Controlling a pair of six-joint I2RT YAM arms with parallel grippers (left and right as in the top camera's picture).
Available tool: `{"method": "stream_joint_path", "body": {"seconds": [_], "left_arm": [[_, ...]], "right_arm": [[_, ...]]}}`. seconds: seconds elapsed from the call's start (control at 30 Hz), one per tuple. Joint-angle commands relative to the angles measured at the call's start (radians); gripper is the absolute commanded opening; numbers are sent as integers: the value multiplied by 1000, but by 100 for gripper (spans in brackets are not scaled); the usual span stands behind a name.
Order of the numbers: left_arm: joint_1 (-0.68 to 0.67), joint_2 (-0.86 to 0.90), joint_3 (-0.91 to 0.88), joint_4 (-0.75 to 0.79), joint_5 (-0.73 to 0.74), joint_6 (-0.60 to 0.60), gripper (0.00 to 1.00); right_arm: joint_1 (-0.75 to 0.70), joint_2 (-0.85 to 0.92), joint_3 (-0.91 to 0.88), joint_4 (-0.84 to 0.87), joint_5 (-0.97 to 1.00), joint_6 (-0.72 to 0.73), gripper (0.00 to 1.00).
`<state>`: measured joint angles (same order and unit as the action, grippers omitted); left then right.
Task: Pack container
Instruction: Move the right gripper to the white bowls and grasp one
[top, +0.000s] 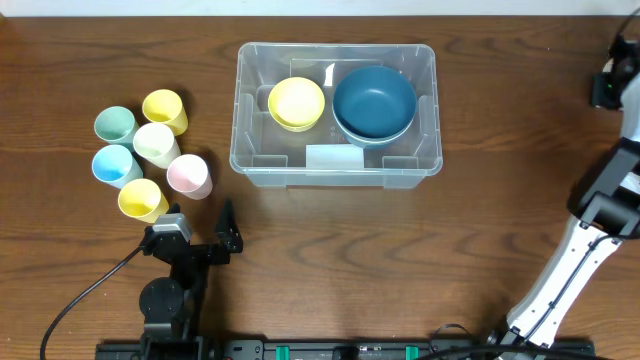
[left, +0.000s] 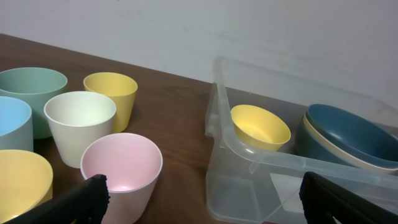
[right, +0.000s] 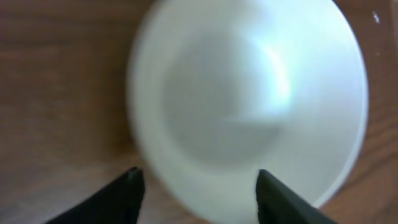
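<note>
A dark brown, wood-grained table (top: 500, 120) fills the overhead view, with a thin pale strip along the frame's top edge. In the left wrist view a plain white wall (left: 155, 31) spans the upper half, evenly lit.

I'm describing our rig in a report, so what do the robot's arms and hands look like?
The left arm is black, with a grey block near its wrist and a black cable alongside. The right arm has white links with black joints. The left hand and right hand have black tapering fingers.
</note>
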<state>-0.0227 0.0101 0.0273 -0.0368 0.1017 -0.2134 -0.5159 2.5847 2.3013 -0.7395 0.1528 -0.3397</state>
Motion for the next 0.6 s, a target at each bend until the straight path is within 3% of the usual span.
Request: {"method": "stream_joint_path", "body": {"seconds": [0.0,0.23,0.33,0.57], "left_arm": [[-1,-6,-23,-24,11,1,98],[-1,-6,-23,-24,11,2,98],[-1,-6,-23,-24,11,1,98],[-1,-6,-23,-24,11,2,98]], "right_arm": [[-15,-47,7,-3,-31,30,50],[-19,-47,6,-7,-60,64,14],[-14,-47,6,-16,-102,76,4],[42,-48,7,-55,-166,109,1]]}}
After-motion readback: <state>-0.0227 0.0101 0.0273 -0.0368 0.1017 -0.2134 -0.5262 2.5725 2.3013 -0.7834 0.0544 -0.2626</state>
